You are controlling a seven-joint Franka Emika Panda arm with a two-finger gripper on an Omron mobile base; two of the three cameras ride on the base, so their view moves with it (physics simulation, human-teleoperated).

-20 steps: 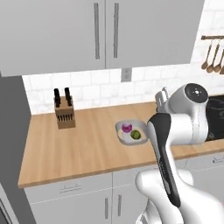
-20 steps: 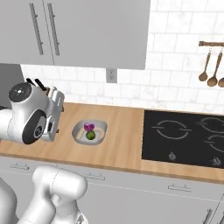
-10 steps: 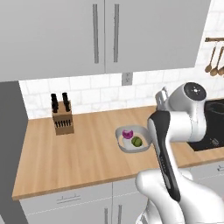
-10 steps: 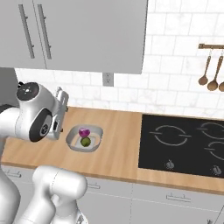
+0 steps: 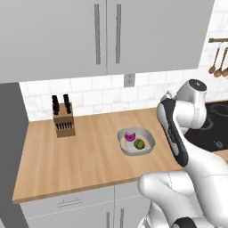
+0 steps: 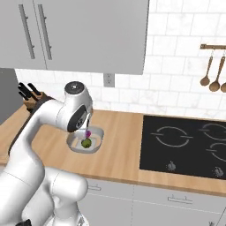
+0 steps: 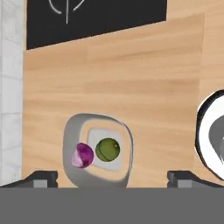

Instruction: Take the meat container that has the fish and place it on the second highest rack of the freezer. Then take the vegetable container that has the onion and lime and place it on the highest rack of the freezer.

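Pale dish on a wood-grain surface

The smooth, rounded-square vegetable container holds the glossy purple onion and round green lime; the pincer hovers above, spread wide and empty.

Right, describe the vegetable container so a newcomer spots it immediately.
Start at the wooden counter, between the knife block and the black cooktop. The vegetable container sits there alone: a pale grey, shallow, rounded-square dish holding a purple onion and a green lime.
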